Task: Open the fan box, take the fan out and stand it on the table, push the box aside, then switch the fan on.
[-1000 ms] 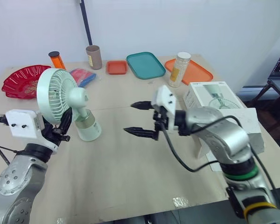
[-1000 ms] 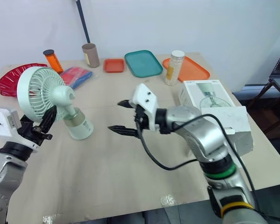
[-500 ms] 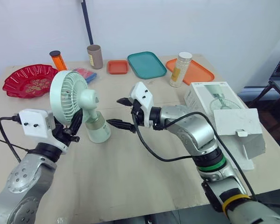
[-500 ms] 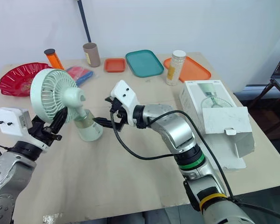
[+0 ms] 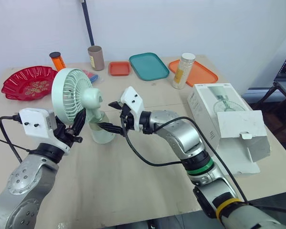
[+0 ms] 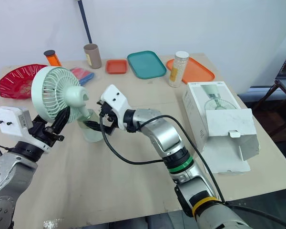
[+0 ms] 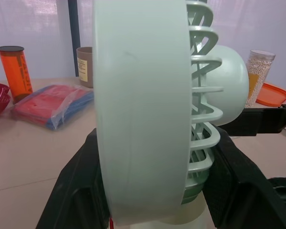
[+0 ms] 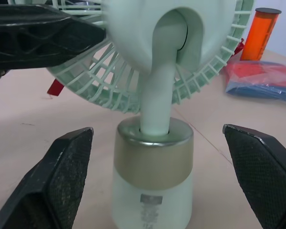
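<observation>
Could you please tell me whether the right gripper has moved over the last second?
Yes. Against the teal tray, which stays put, the right gripper has moved to the robot's left; its open jaws now flank the base of the fan.

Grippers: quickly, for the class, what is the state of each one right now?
Left gripper: shut on the fan, at its head.
Right gripper: open, straddling the fan's base.

Left gripper (image 5: 74,123) clamped, right gripper (image 5: 105,114) agape.
</observation>
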{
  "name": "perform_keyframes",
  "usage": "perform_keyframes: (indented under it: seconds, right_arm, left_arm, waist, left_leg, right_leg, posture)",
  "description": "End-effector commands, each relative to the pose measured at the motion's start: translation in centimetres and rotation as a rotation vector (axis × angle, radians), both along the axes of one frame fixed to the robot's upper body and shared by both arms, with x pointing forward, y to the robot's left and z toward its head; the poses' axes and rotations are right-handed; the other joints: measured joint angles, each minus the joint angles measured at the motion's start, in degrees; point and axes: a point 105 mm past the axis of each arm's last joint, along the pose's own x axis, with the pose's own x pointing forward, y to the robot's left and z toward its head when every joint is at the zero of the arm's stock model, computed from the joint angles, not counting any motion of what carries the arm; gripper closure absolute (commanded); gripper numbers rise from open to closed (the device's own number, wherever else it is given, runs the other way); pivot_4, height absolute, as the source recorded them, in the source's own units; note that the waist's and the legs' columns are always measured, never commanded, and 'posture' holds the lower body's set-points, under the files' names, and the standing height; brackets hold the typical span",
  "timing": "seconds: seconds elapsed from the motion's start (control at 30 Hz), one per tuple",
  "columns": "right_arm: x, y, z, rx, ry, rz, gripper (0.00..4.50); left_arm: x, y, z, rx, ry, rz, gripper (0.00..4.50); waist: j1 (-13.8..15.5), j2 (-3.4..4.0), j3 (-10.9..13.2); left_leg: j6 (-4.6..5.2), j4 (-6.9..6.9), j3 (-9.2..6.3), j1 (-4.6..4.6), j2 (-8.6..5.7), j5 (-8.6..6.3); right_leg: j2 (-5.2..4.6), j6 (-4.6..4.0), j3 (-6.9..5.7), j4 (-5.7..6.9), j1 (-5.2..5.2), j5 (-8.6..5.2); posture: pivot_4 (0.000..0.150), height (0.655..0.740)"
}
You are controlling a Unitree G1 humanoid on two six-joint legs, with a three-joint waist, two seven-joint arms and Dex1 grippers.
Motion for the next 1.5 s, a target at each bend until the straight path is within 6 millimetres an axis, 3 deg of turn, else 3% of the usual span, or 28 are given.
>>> perform_keyframes:
  seconds: [0.03,0.43,0.53,0.57,0.6,0.8,0.9,0.97,1.5]
  right_arm:
    - [-0.1,0.6,1.7,0.030,-0.065,0.017,0.00]
    - [0.1,2.3,1.8,0.061,-0.056,0.022,0.00]
    - [0.2,2.6,1.8,0.065,-0.047,0.019,0.87]
    - [0.2,2.7,1.7,0.065,-0.046,0.019,0.96]
    - [0.2,2.7,1.6,0.063,-0.046,0.018,1.52]
    - [0.0,3.0,1.5,0.068,-0.036,0.027,1.68]
    - [0.0,3.1,1.5,0.072,-0.036,0.026,2.37]
    - [0.0,3.1,1.6,0.074,-0.038,0.024,3.13]
    - [-0.3,3.5,1.5,0.078,-0.030,0.035,3.18]
  left_arm:
    - [-1.1,-0.4,2.1,0.026,-0.098,-0.015,2.55]
    - [-1.1,-0.9,2.1,0.023,-0.089,-0.042,2.55]
    - [-1.2,-1.0,2.0,0.021,-0.086,-0.046,2.55]
    - [-1.2,-0.9,2.0,0.019,-0.085,-0.044,2.55]
    - [-1.2,-0.9,1.9,0.019,-0.083,-0.042,2.55]
    - [-1.2,-0.9,1.8,0.017,-0.079,-0.042,2.55]
    - [-1.1,-0.9,1.8,0.016,-0.077,-0.044,2.55]
    - [-1.1,-0.9,1.8,0.016,-0.077,-0.045,2.55]
    - [-1.0,-0.8,1.7,0.010,-0.074,-0.036,2.55]
  waist:
    - [0.00,0.00,0.00]
    - [-0.01,0.01,0.00]
    - [-0.01,0.01,0.00]
    - [-0.01,0.01,0.00]
    - [-0.01,0.01,0.00]
    - [-0.02,0.00,0.00]
    - [-0.07,0.00,0.00]
    - [-0.06,0.00,0.00]
    - [-0.07,-0.02,-0.01]
  left_leg:
    - [0.00,0.00,0.00,0.00,0.00,0.00]
    - [-0.04,-0.01,0.00,-0.04,0.00,0.01]
    - [-0.04,-0.01,0.00,-0.04,0.00,0.02]
    - [-0.04,-0.01,0.00,-0.05,0.00,0.02]
    - [-0.04,-0.01,0.00,-0.06,0.00,0.02]
    - [-0.29,-0.01,0.01,-0.52,0.00,0.15]
    - [-0.34,-0.01,0.02,-0.58,0.01,0.18]
    - [-0.34,-0.01,0.03,-0.60,0.01,0.18]
    - [-0.37,-0.01,0.03,-0.63,0.01,0.20]
  right_leg:
    - [0.00,0.00,0.00,0.00,0.00,0.00]
    - [0.00,-0.02,-0.01,0.01,-0.06,0.01]
    - [-0.01,-0.02,-0.01,0.01,-0.07,0.01]
    - [-0.01,-0.02,-0.01,0.01,-0.07,0.01]
    - [-0.01,-0.02,-0.01,0.01,-0.08,0.01]
    - [-0.02,-0.05,0.00,0.10,-0.56,0.10]
    - [-0.02,-0.06,0.00,0.11,-0.64,0.11]
    - [-0.02,-0.07,0.00,0.11,-0.66,0.12]
    - [-0.02,-0.07,0.00,0.12,-0.68,0.14]
  posture:
    - [0.150,0.7400]
    - [0.150,0.7400]
    - [0.150,0.7400]
    - [0.150,0.7400]
    - [0.150,0.7400]
    - [0.150,0.7400]
    - [0.150,0.7400]
    - [0.150,0.7400]
    - [0.150,0.7400]
